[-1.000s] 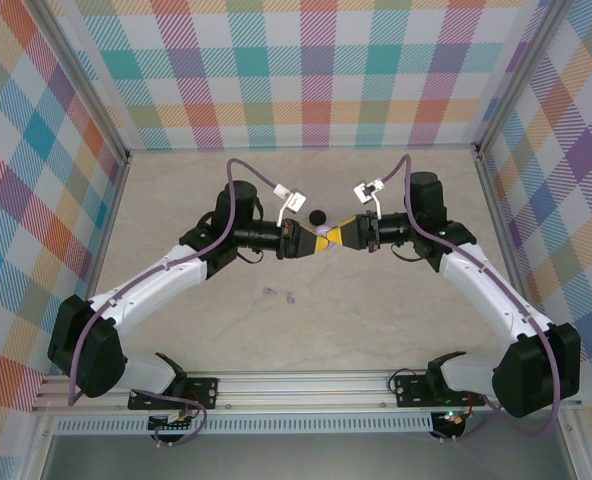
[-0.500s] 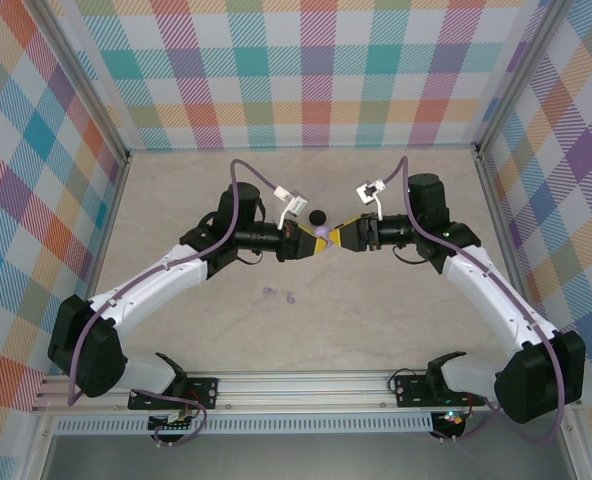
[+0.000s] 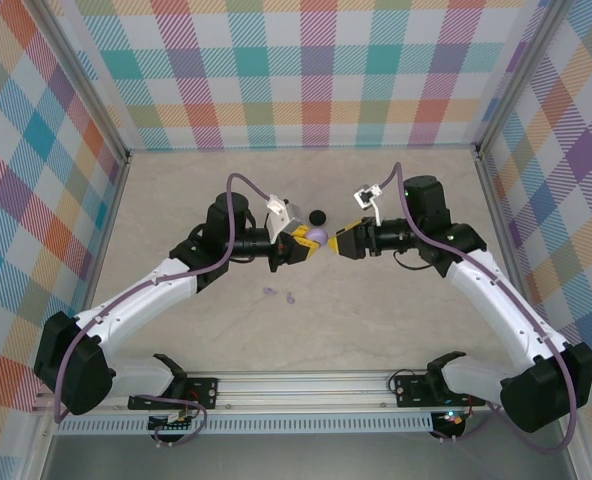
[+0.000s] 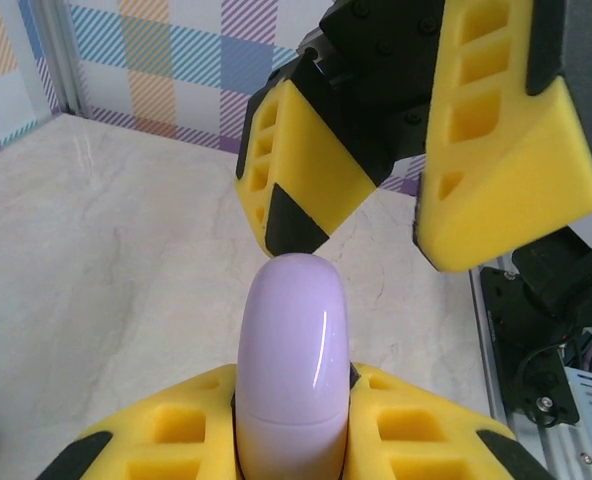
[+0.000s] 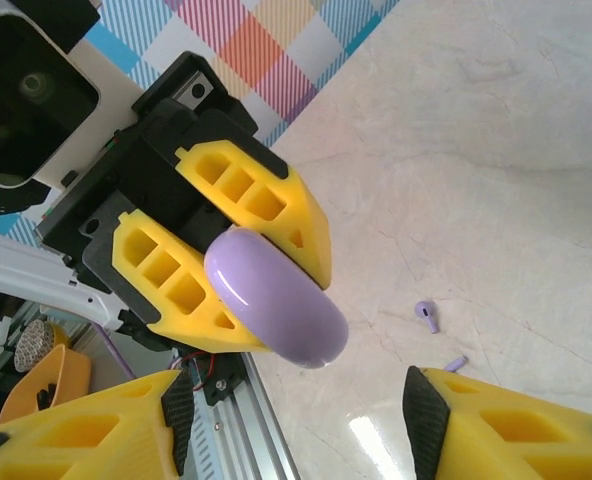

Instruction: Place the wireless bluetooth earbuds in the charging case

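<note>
From above, the left claw (image 3: 311,238) is pinching the lavender charging case (image 3: 319,235) in mid-air over the middle of the tabletop (image 3: 396,320). The right claw (image 3: 338,240) faces it tip to tip with its fingers spread, and the case lies just in front of their ends. The two lavender earbuds (image 3: 269,291) lie side by side on the tabletop, near the left arm and nearer the arm bases than both claws, well apart from the case. A black round case (image 3: 318,215) sits on the tabletop just beyond the claws.

The left wrist camera looks along the lavender charging case (image 4: 291,370). It stands up between the two yellow pads at the bottom, rounded end outward, with a thin seam across its lower part. The right claw (image 4: 371,250) hangs open above it. One of its fingertips (image 4: 296,225) is right at the top of the case, though whether they touch cannot be told. The other is off to the side.

The right wrist camera shows the case (image 5: 276,295) from its broad side, clamped between the left claw's (image 5: 261,285) pads. It also shows the lavender earbuds (image 5: 427,315) small on the marbled surface below. The nearer one is partly hidden by the right claw's own finger.
</note>
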Motion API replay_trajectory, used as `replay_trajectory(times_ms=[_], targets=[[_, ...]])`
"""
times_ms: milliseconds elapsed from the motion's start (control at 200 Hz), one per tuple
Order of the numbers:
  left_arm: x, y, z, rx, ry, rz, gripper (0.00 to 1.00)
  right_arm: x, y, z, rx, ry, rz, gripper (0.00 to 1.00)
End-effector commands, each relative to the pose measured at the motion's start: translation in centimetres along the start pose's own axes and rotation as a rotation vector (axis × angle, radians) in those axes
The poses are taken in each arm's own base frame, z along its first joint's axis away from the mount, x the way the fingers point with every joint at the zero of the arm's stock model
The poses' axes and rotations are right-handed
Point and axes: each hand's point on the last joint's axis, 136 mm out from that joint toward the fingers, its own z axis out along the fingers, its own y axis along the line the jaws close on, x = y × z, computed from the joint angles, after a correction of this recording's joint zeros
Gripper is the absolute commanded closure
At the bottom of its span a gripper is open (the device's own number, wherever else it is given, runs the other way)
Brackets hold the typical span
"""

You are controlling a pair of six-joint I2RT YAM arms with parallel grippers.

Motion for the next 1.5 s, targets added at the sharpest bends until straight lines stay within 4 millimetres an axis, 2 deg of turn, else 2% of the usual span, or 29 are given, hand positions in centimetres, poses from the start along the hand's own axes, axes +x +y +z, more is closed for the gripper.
replay_trajectory(times_ms=[0, 445, 860, 1300, 1495], targets=[[-1.6, -1.0, -0.2, 0.027, -0.05, 0.109, 1.0, -0.4, 1.2, -0.1, 0.003, 0.01, -0.068, 0.39], [-2.0, -2.7, -0.4, 0.106, -0.047, 0.126, 1.0, -0.9, 0.0, 0.9, 0.068, 0.021, -0.062, 0.39], [-2.0, -3.7, -0.4, 0.15, -0.04, 0.132, 1.0, -1.8, -1.4, 0.4, 0.172, -0.021, -0.052, 0.38], [-1.9, -4.1, -0.5, 0.163, -0.035, 0.131, 1.0, -1.8, -2.6, 0.6, 0.22, -0.02, -0.024, 0.38], [-1.7, -3.8, -0.5, 0.145, -0.028, 0.121, 1.0, -2.1, -2.5, 0.2, 0.232, -0.04, -0.025, 0.36]])
